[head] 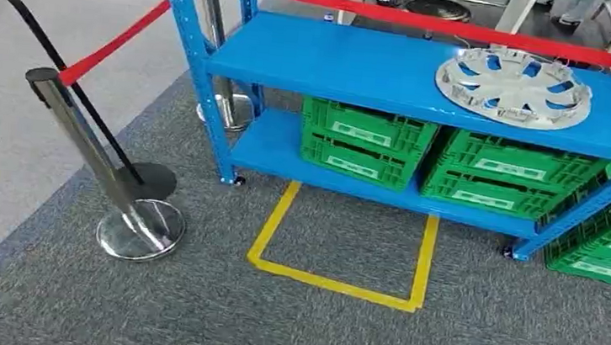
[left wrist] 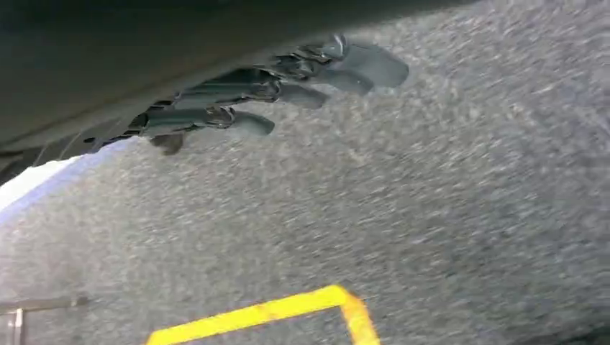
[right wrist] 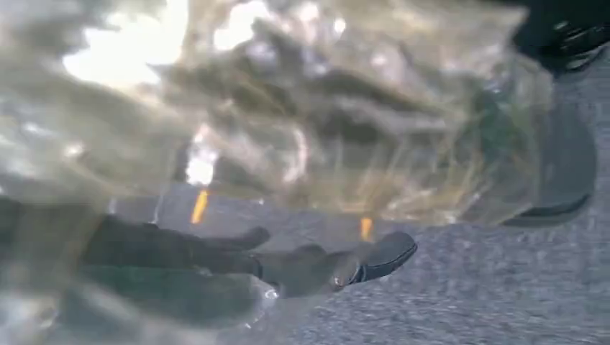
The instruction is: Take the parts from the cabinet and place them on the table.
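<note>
The right hand fingers pinch a clear bag; the left hand is spread, empty. The slick bag could slip onto the carpet.

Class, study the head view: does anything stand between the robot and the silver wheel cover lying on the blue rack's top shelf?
Nothing visible does. The wheel cover lies alone on the top shelf, whose front edge is open, and only carpet with a yellow tape square lies before the rack. The stanchion stands off to the left.
</note>
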